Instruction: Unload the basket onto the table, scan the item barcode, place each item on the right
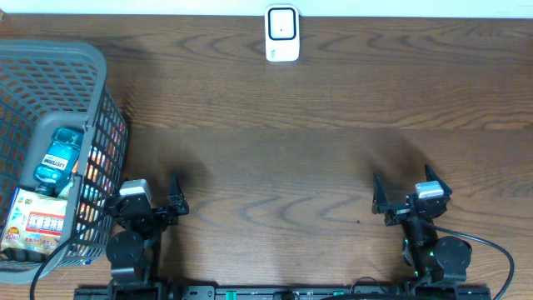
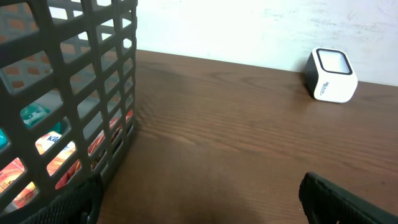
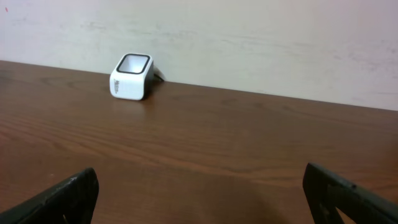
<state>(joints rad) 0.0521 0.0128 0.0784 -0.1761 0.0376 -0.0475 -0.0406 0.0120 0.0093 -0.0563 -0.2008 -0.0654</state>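
The white barcode scanner (image 1: 282,33) stands at the table's far edge, also seen in the left wrist view (image 2: 331,74) and the right wrist view (image 3: 132,76). Items lie in a grey mesh basket (image 1: 112,142) at the left: a blue mouthwash bottle (image 1: 58,157) and a white and red packet (image 1: 37,225). My left gripper (image 1: 150,192) hovers near the front edge just right of the basket (image 2: 81,81), open and empty (image 2: 202,205). At the front right my right gripper (image 1: 405,185) is open too, with only bare wood between its fingers (image 3: 202,199).
The wooden table (image 1: 275,167) ends at a pale wall (image 3: 249,37) behind the scanner. A black cable (image 1: 491,250) loops beside the right arm's base. The basket's wall stands close to my left finger (image 2: 74,202).
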